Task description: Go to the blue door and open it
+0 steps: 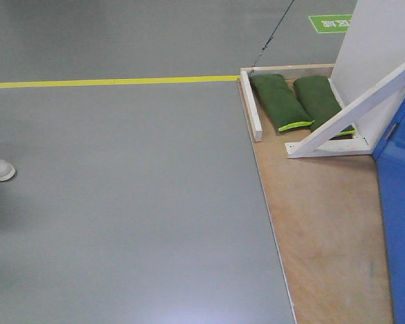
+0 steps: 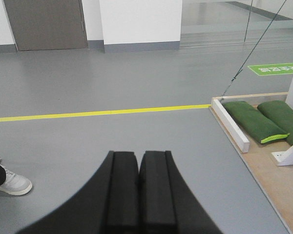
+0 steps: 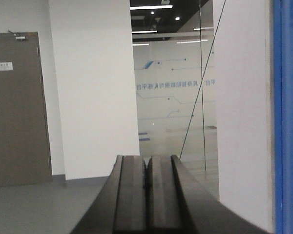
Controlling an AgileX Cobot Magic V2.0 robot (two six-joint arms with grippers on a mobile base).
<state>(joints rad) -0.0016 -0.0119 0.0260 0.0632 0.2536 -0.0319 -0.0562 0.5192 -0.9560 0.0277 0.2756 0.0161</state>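
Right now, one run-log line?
phase: approach | blue door: right edge of front view, untouched | left gripper: shut, empty | right gripper: shut, empty

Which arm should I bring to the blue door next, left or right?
Right, probably. The right gripper camera shows the blue door along its right edge, while the left gripper faces open floor and the yellow line, with no blue door in view. Both are shut.

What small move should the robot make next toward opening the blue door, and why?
Probably turn the base rightward. The blue door shows only at the right edge of the front view, with its handle out of frame. The left pincer and right pincer are both shut and touching nothing.
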